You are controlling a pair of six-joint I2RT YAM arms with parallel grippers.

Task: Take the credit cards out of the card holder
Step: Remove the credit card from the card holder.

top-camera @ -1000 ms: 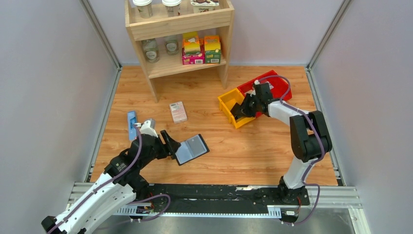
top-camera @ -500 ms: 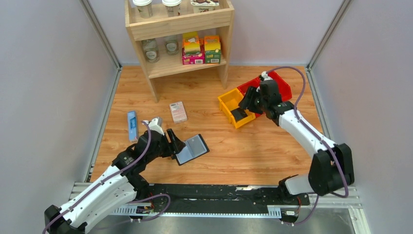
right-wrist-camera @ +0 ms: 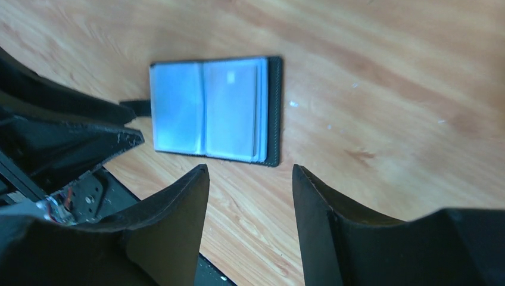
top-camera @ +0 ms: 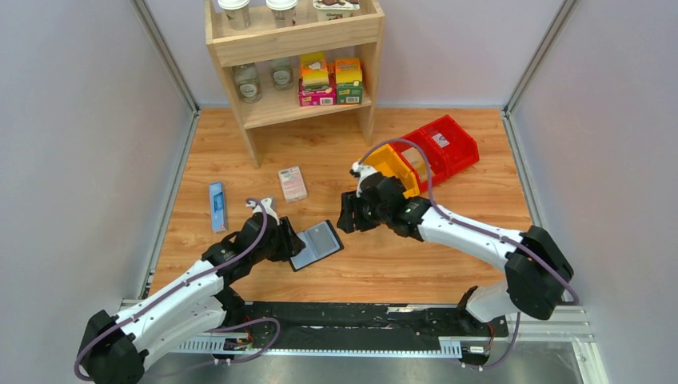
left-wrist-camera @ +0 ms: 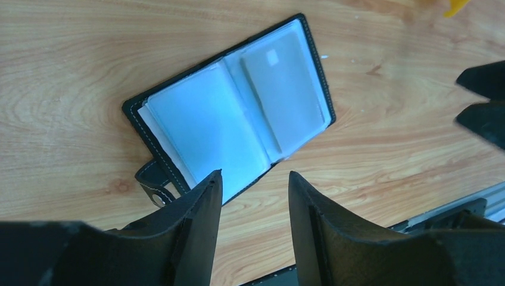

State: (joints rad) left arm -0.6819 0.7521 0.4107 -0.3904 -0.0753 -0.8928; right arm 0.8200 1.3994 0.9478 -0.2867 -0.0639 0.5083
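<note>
We see the holder [top-camera: 317, 243] lying open on the table [top-camera: 416, 256], just left of centre in the top view. The left gripper [left-wrist-camera: 253, 185] is spread and empty over its left edge, partly covering the tab [left-wrist-camera: 149, 179]. The right gripper [right-wrist-camera: 250, 179], also spread and empty, hovers near its upper right corner. One card [left-wrist-camera: 284, 89] shows dimly through a pocket; whether there are more, we cannot tell.

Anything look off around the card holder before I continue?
Nothing stands out: the card holder lies open and flat on the table, pockets up, undamaged. Left claw and right claw are open and empty.
</note>
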